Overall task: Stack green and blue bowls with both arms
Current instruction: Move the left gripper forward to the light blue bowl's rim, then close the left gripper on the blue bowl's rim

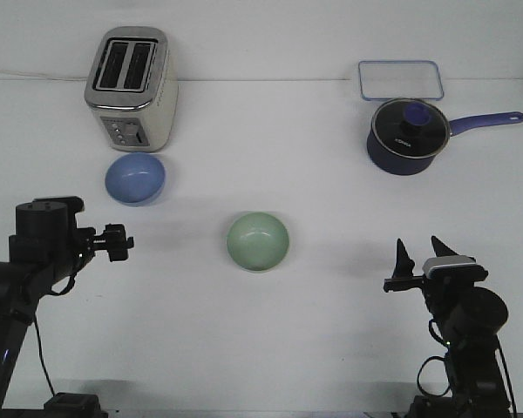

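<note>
The periwinkle blue bowl (136, 178) sits upright on the white table, just in front of the toaster at the left. The pale green bowl (258, 241) sits upright near the table's middle, apart from the blue one. Both bowls look empty. My left gripper (118, 242) hovers at the left, in front of the blue bowl and left of the green one. It points right, its fingers look spread, and it holds nothing. My right gripper (420, 251) is at the right front, well right of the green bowl, open and empty.
A silver two-slot toaster (131, 87) stands at the back left. A dark navy saucepan (406, 137) with a glass lid stands at the back right, its long handle pointing right. A clear rectangular container (400, 80) lies behind it.
</note>
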Robot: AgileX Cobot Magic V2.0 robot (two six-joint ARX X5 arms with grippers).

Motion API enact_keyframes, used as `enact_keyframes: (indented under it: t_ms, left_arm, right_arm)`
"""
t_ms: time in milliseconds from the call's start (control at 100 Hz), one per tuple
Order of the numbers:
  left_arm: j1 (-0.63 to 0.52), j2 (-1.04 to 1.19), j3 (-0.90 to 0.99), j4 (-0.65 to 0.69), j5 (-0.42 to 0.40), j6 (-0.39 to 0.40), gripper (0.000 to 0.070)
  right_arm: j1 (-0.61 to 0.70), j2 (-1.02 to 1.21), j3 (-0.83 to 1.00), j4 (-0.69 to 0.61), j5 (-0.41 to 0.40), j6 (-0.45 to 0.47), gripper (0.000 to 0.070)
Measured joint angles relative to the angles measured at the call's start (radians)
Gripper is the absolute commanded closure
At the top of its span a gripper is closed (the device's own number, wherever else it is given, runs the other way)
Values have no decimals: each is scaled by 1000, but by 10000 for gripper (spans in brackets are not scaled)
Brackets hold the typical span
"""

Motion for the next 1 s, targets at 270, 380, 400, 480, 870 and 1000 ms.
enact_keyframes:
  t_ms: [270, 380, 400, 480, 870, 1000]
  left_arm:
    - [43, 265, 227, 0, 0, 25, 241]
    - [61, 386, 315, 1, 0, 48, 241]
    - [65, 408, 330, 1, 0, 53, 241]
    - [81, 491, 387, 2, 0, 71, 241]
    - [148, 769, 510, 47, 0, 117, 240]
    - [148, 815, 510, 63, 0, 117, 241]
  right_arm:
    - [0, 0, 0, 0, 0, 4, 242]
    - [0, 0, 0, 0, 0, 5, 242]
    - [0, 0, 0, 0, 0, 5, 242]
    - [0, 0, 0, 0, 0, 6, 242]
    - [0, 0, 0, 0, 0, 6, 242]
    - [0, 0, 0, 0, 0, 6, 242]
